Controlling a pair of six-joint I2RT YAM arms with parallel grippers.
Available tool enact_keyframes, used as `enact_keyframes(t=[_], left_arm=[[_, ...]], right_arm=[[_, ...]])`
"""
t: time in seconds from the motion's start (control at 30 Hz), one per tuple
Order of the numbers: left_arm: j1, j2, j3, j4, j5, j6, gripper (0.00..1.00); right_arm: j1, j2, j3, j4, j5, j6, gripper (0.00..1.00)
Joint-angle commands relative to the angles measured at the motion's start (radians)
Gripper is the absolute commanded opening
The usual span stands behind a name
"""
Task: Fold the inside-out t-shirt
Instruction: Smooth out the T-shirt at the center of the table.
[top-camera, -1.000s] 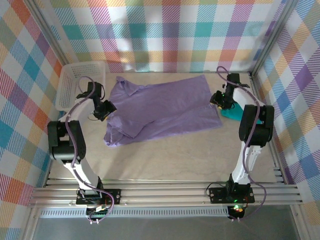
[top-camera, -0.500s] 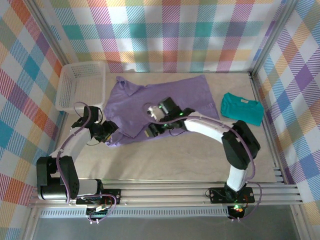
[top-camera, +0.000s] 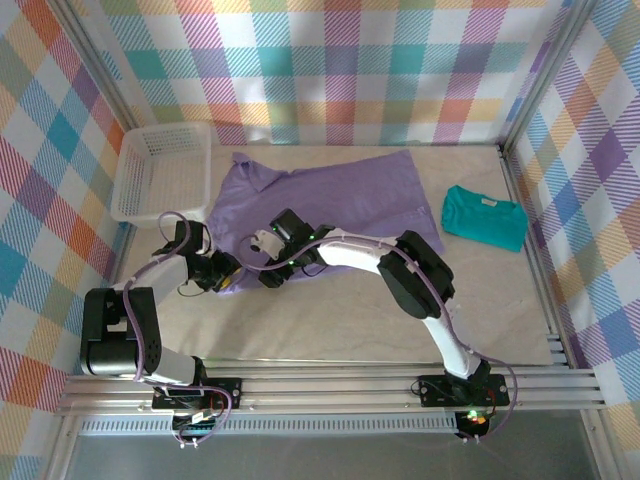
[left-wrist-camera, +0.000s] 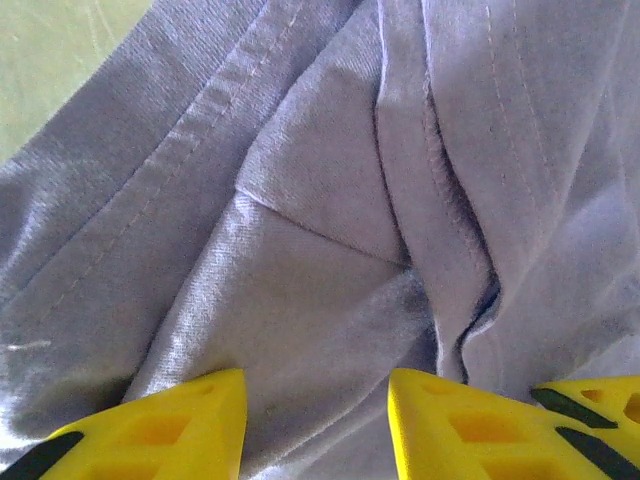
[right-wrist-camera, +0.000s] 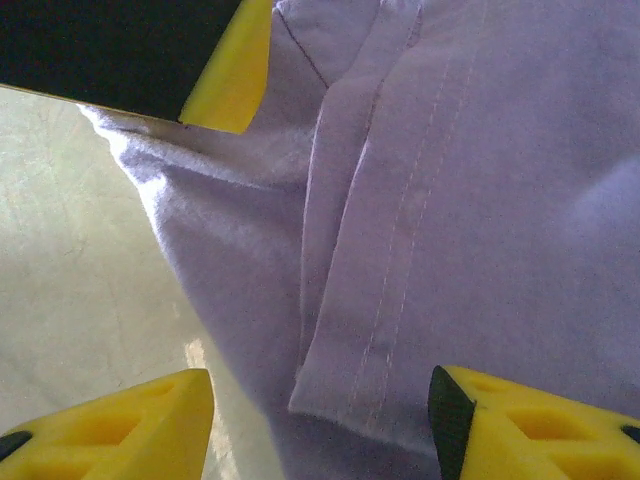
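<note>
The left gripper (left-wrist-camera: 316, 415) is resting with its fingers apart, the inside-out t-shirt (left-wrist-camera: 330, 250) bunching up right between them. The right gripper (right-wrist-camera: 320, 420) is hanging wide open just above the shirt's edge, gripping nothing, with the table (right-wrist-camera: 80, 260) lying beside it.

No writing, label, brand, number or sign can be read on anything here.

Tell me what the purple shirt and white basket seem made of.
The purple shirt: soft, matte cotton-like fabric, judging by the fine texture, stitched hems and creases in the left wrist view. The white basket: probably rigid moulded plastic, given its perforated walls, though too small to confirm.
</note>
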Motion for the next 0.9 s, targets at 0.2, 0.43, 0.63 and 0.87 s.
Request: enact_keyframes(t=[0.2, 0.43, 0.63, 0.87], left_arm=[[0.019, 0.001, -0.033, 0.016, -0.008, 0.017, 0.41], [0.023, 0.006, -0.046, 0.023, -0.011, 0.021, 0.41], [0.023, 0.011, -0.058, 0.029, -0.02, 0.026, 0.41], [0.024, 0.009, -0.059, 0.023, -0.036, 0.034, 0.41]], right_arm=[[0.009, 0.077, 0.117, -0.093, 0.057, -0.055, 0.47], [0.009, 0.078, 0.131, -0.078, 0.096, -0.033, 0.21], [-0.012, 0.035, 0.154, -0.067, 0.09, 0.06, 0.03], [-0.138, 0.077, 0.306, -0.12, 0.071, 0.334, 0.0]])
